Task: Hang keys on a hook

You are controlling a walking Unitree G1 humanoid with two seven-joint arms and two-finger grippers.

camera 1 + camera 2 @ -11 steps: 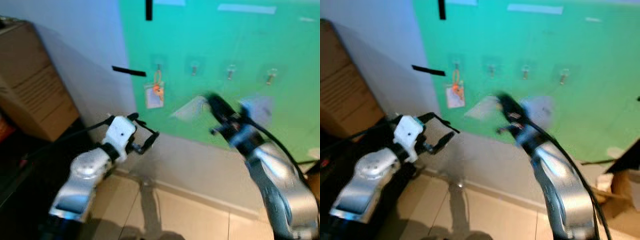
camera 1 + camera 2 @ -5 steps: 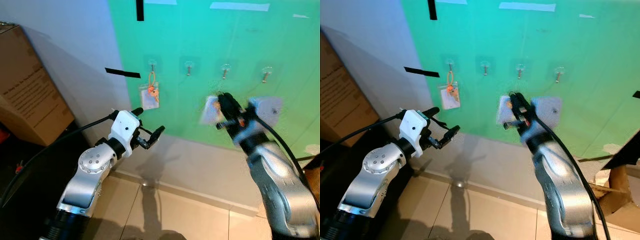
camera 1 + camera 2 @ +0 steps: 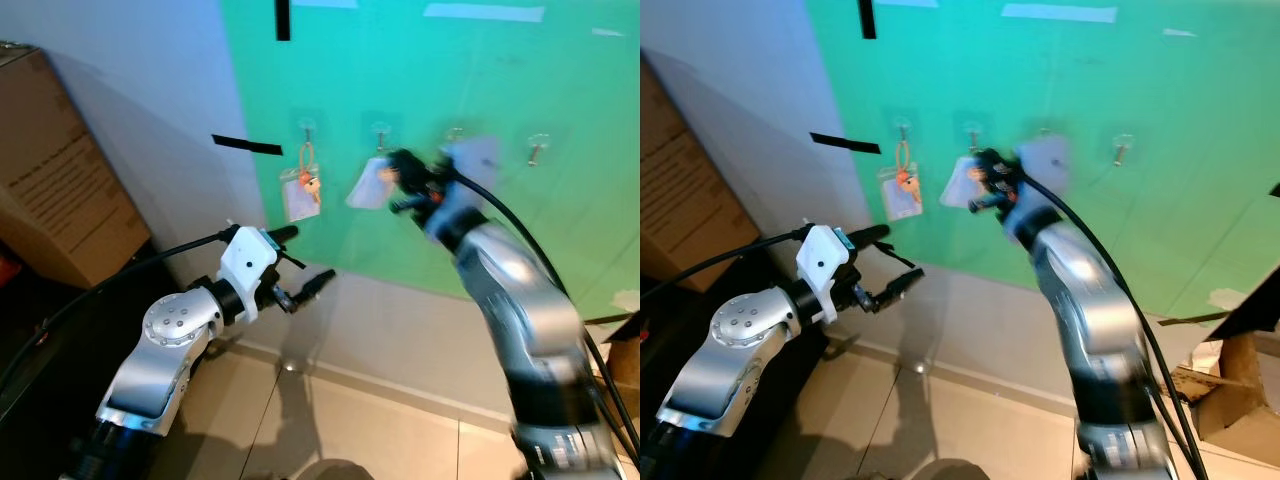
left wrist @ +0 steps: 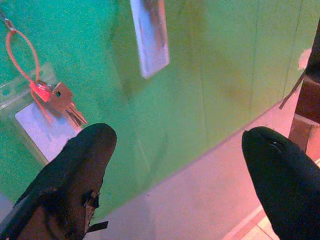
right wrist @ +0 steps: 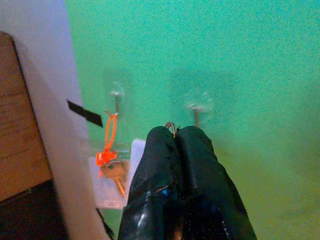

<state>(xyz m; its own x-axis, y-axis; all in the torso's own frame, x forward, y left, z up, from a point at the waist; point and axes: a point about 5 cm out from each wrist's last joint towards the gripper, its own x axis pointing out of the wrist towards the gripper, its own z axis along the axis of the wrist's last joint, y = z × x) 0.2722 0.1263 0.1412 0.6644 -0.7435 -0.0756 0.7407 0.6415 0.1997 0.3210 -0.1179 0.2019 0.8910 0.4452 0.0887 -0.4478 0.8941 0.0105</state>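
Compared with half a second ago, the right arm has risen and swung toward the robot's left. Its right end effector [image 3: 400, 172] is now high on the green wall panel [image 3: 560, 230], just below the second clear hook [image 3: 380, 131], whereas before it was lower, near the third hook [image 3: 455, 133]. The white tag of the carried keys [image 3: 367, 184] hangs just beside the fingers, blurred by motion. The left arm sits about where it was, slightly lower.

The room has a pale lilac wall [image 3: 150, 110] on the left and the green panel with four small clear hooks in a row. On the first clear hook [image 3: 306, 127] hangs another set of keys on an orange loop with a clear card pouch [image 3: 302, 190]. Short strips of black tape [image 3: 246, 145] are stuck near the panel's edge. A brown cardboard box [image 3: 55, 180] stands by the left wall, and the floor is of beige tiles [image 3: 380, 425].

The right arm is stretched forward and up, with the two black fingers [image 5: 185, 165] pressed together. In the right wrist view a thin metal ring [image 5: 171, 126] peeks out at their tips, just below the hook, so they are clamped on the carried keys. The left arm is bent low in front of the wall; the left end effector [image 3: 305, 282] has its fingers wide apart and holds nothing.
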